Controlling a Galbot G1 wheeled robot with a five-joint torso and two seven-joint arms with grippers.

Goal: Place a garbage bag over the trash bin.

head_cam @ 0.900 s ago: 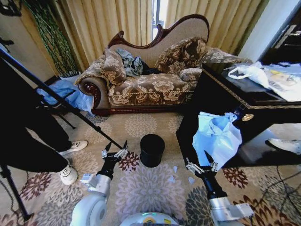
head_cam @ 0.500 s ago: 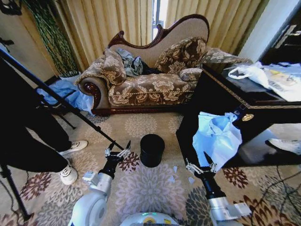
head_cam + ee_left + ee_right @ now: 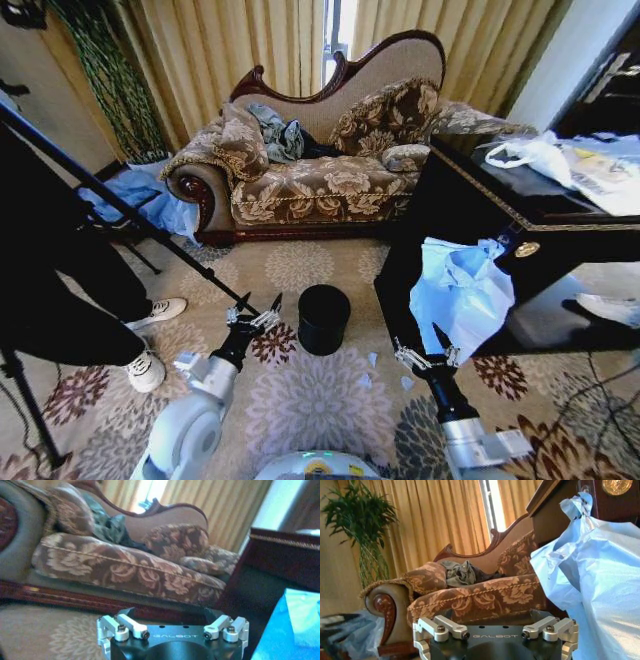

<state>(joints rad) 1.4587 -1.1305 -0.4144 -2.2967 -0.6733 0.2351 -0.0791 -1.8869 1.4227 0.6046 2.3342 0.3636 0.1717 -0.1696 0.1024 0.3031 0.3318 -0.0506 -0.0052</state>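
The trash bin (image 3: pixel 323 318), small, black and round, stands upright on the patterned carpet in front of the sofa. The garbage bag (image 3: pixel 460 290), thin pale blue film, hangs crumpled from the front of the dark cabinet, to the right of the bin. It also shows at the edge of the left wrist view (image 3: pixel 297 626) and close in the right wrist view (image 3: pixel 600 592). My left gripper (image 3: pixel 256 312) hovers open just left of the bin, with nothing between its fingers (image 3: pixel 125 612). My right gripper (image 3: pixel 424 346) stands open and holds nothing, low beneath the bag's hanging end.
A carved sofa (image 3: pixel 320 185) with cushions and clothes fills the back. The dark cabinet (image 3: pixel 470 205) on the right carries a white plastic bag (image 3: pixel 530 155). A tripod leg (image 3: pixel 130 220) and a person's shoes (image 3: pixel 150 370) are on the left, by a blue plastic bundle (image 3: pixel 140 205).
My left gripper has moved forward and a little right, closer to the bin. The right gripper has barely shifted. The bin and bag have stayed put.
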